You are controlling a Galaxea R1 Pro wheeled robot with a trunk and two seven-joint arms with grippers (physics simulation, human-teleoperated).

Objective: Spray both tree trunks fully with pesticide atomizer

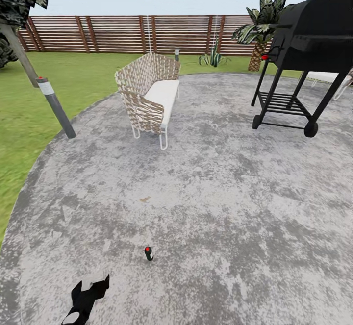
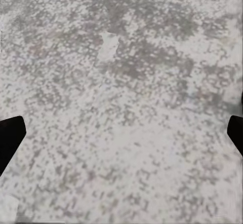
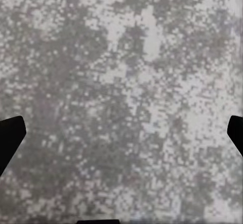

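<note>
Fingers (image 2: 10, 138) on both grippers are gaping wide, holding nothing; spray bottle (image 1: 148, 253) is standing untouched on paving (image 1: 220, 192), spraying undone.

A back garden patio: mottled grey stone paving (image 1: 220, 192) edged by green lawn (image 1: 29, 104), ringed by a brown slatted wooden fence (image 1: 122, 33), furnished with a woven wicker bench (image 1: 147, 92) and a black wheeled barbecue grill (image 1: 306, 40).
</note>
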